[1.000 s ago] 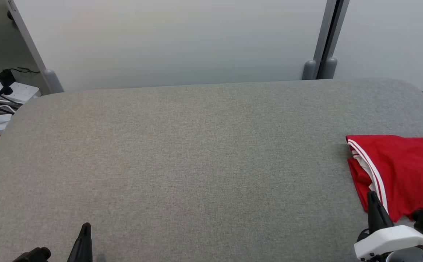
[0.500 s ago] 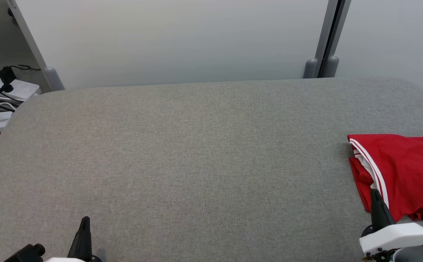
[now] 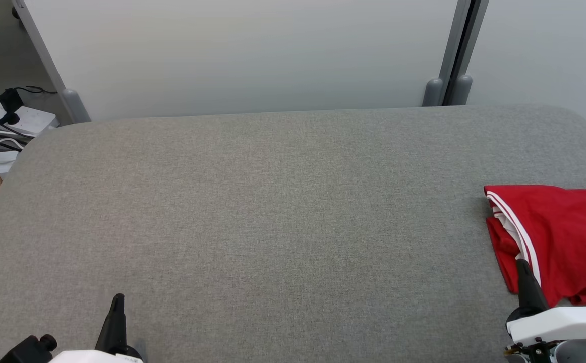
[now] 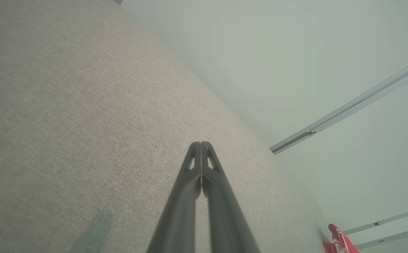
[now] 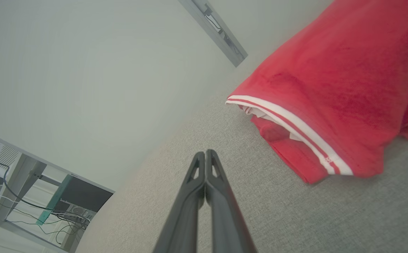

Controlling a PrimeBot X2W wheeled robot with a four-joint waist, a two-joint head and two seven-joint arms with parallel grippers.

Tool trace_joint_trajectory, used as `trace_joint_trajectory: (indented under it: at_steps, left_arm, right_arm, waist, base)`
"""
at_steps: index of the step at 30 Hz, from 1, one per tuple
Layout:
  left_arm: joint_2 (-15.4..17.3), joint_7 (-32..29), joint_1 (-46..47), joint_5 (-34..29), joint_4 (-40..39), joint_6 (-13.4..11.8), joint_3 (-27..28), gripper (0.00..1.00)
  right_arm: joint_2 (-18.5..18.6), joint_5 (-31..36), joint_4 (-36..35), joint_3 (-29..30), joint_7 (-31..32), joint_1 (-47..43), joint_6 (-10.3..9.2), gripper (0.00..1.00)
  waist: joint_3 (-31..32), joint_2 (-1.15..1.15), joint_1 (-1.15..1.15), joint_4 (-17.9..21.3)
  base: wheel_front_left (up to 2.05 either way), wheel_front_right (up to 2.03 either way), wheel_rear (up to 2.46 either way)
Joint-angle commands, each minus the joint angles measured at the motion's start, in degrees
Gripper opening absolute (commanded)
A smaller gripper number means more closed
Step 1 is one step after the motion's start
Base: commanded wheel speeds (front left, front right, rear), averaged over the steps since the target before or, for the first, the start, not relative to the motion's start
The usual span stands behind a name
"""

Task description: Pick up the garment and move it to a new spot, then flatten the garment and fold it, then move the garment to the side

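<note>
Fingers on both grippers are pressed tight together, tip against tip, with nothing held between them. In the head view the left gripper [image 3: 117, 298] points up over the bare grey tabletop [image 3: 273, 212]. The red garment [image 3: 560, 237] lies well apart from its tips, far off to their right by the table's right edge. The right gripper [image 3: 521, 263] has its closed tips showing against the garment's near left corner. In the right wrist view, the tips are over grey cloth, and the garment's white-striped hem [image 5: 295, 126] is near them, ahead and to their right, not touching. The garment lies folded and a little rumpled on the tabletop.
</note>
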State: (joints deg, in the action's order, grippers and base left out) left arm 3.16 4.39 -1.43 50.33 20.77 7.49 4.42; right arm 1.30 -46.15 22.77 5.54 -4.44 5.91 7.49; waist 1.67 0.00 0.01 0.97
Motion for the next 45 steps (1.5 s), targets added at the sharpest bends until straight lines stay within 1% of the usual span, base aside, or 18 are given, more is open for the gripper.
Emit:
trace_joint_trajectory:
  at_steps: [1,45]
  left_arm:
    - [0.71,-0.34,3.46,1.85,-1.91,0.01,1.07,0.0]
    - [0.03,-7.59,6.31,29.32,-5.23,0.0,1.79,0.0]
  right_arm:
    - [0.95,-1.78,-2.08,-0.35,0.64,1.31,0.01,0.0]
    - [1.38,-32.19,-6.66,0.56,7.72,0.6,0.0,0.0]
  waist:
    - [-0.04,0.0,0.0,-0.02]
    - [-1.28,0.0,0.0,-0.68]
  base:
    - [0.0,0.0,0.0]
    - [0.0,0.0,0.0]
